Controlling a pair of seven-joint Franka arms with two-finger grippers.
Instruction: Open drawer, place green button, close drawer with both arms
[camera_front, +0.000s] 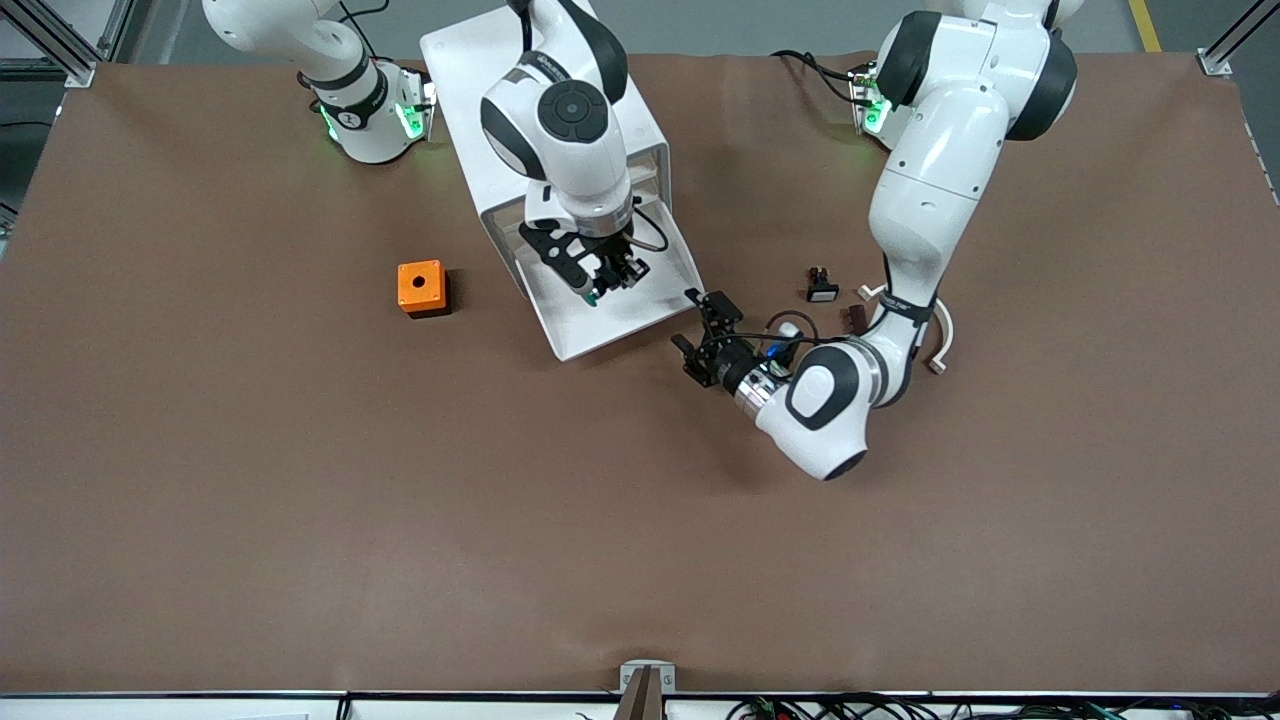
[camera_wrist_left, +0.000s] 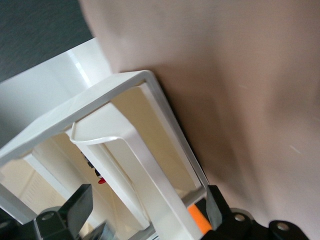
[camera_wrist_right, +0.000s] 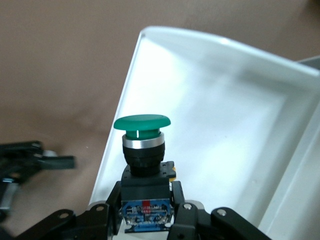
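The right gripper (camera_front: 601, 283), black with two fingers, has its jaws clamped on the black-blue body of the small push button with a round green cap (camera_wrist_right: 141, 131), and the left gripper (camera_front: 703, 330), also black and two-fingered, has its jaws spread wide with nothing between them. The right gripper hangs over the pulled-out lowest drawer (camera_front: 640, 305), a shallow white tray that juts from the bottom of the large white rounded-corner cabinet (camera_front: 470, 60) toward the front camera; in the right wrist view the button stands upright, cap up, above the tray's pale floor near its rim. The left gripper sits low by the drawer's corner at the left arm's end, its fingers apart from the tray's edge, and the left wrist view looks along the cabinet's open front and the drawer's rim. An orange box with a hole in its top (camera_front: 421, 288) rests on the brown table (camera_front: 300, 500) beside the cabinet, toward the right arm's end. A black button with a white face (camera_front: 821, 286) lies on the table toward the left arm's end, near the left arm's forearm, with a small dark brown piece (camera_front: 856, 317) just beside it.
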